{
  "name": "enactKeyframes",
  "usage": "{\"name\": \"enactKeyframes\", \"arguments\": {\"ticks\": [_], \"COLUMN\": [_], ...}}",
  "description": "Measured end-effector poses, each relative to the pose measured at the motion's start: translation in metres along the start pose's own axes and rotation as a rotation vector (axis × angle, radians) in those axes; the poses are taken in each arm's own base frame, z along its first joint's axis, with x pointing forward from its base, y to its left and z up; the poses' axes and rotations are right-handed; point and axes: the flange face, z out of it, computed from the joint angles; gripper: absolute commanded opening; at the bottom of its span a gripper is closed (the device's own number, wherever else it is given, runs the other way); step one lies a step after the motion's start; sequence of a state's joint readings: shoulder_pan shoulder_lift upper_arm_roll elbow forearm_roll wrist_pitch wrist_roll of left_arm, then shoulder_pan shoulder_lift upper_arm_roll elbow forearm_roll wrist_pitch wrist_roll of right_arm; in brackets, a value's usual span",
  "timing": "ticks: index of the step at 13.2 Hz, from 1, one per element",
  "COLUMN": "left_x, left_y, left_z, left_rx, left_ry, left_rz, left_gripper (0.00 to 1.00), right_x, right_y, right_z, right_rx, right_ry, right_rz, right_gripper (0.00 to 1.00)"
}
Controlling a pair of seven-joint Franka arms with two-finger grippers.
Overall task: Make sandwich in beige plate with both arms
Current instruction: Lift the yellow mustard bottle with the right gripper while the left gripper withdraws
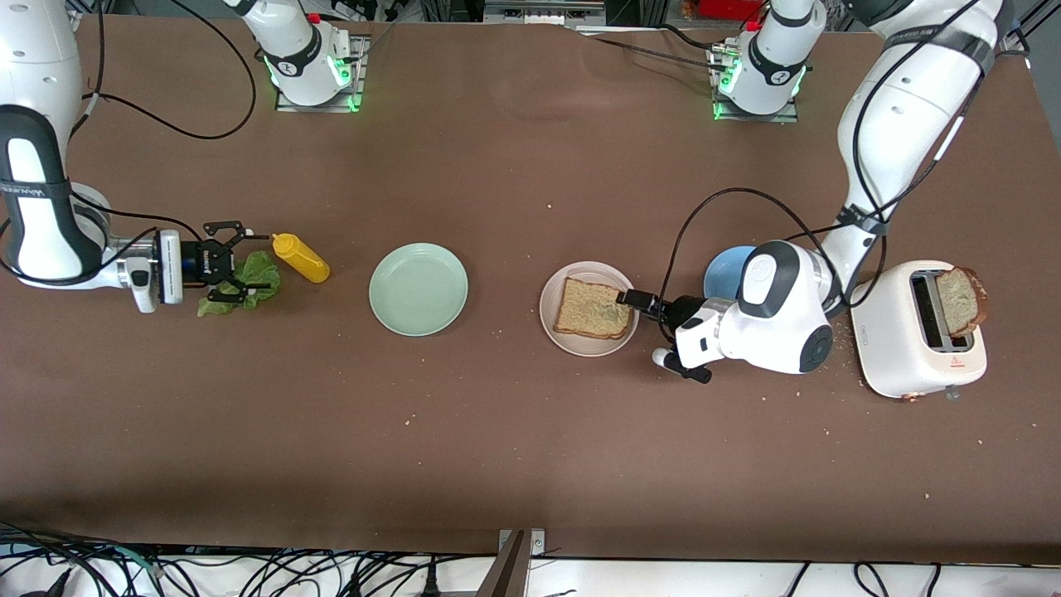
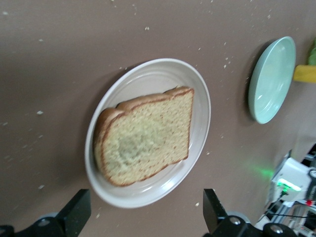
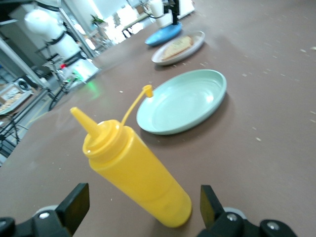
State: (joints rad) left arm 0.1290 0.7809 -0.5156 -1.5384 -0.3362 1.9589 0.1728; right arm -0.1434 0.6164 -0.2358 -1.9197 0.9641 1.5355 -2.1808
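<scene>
While one slice of bread (image 1: 592,309) lay flat in the beige plate (image 1: 554,292), no lettuce or second slice was on it. The left gripper (image 1: 637,300) stood at the plate's rim on the side toward the left arm's end of the table, its fingers (image 2: 76,213) spread apart and holding nothing. A blue plate (image 1: 724,269) sat partly hidden under that arm, and a white toaster (image 1: 920,332) beside it held a second slice (image 1: 961,298) in one slot. The mint green plate (image 1: 419,288) lay bare near the table's middle. Toward the right arm's end, a yellow bottle (image 1: 301,257) stood upright next to the lettuce leaf (image 1: 249,282). The right gripper (image 1: 228,261) was over the leaf, jaws apart, empty.
</scene>
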Motion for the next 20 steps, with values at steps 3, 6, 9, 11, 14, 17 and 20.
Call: {"name": "enactKeyframes", "arguments": {"ticks": [3, 6, 9, 11, 14, 17, 20], "left_x": [-0.012, -0.029, -0.055, -0.07, -0.103, -0.139, -0.159], "left_y": [0.015, 0.022, 0.026, 0.044, 0.079, 0.108, 0.115], "left_z": [-0.026, -0.075, -0.138, -0.171, -0.223, -0.269, -0.297], "left_rx": [0.113, 0.222, 0.366, 0.463, 0.565, 0.708, 0.739], "left_ry": [-0.029, -0.036, -0.019, 0.013, 0.072, 0.119, 0.169], "left_rz": [0.032, 0.051, 0.058, 0.072, 0.04, 0.02, -0.012], "left_gripper": [1.0, 1.0, 1.0, 1.0, 1.0, 1.0, 1.0], "right_x": [-0.018, -0.038, -0.045, -0.042, -0.039, -0.027, 0.01], "right_y": [0.002, 0.008, 0.012, 0.013, 0.016, 0.024, 0.044], "right_z": [0.012, 0.03, 0.042, 0.048, 0.051, 0.049, 0.048], "right_rx": [0.027, 0.028, 0.039, 0.046, 0.038, 0.031, 0.029], "right_ry": [0.036, 0.093, 0.115, 0.125, 0.137, 0.128, 0.068], "right_rz": [-0.066, -0.09, -0.093, -0.099, -0.132, -0.166, -0.198], "right_gripper": [0.99, 0.99, 0.97, 0.54, 0.0, 0.0, 0.0]}}
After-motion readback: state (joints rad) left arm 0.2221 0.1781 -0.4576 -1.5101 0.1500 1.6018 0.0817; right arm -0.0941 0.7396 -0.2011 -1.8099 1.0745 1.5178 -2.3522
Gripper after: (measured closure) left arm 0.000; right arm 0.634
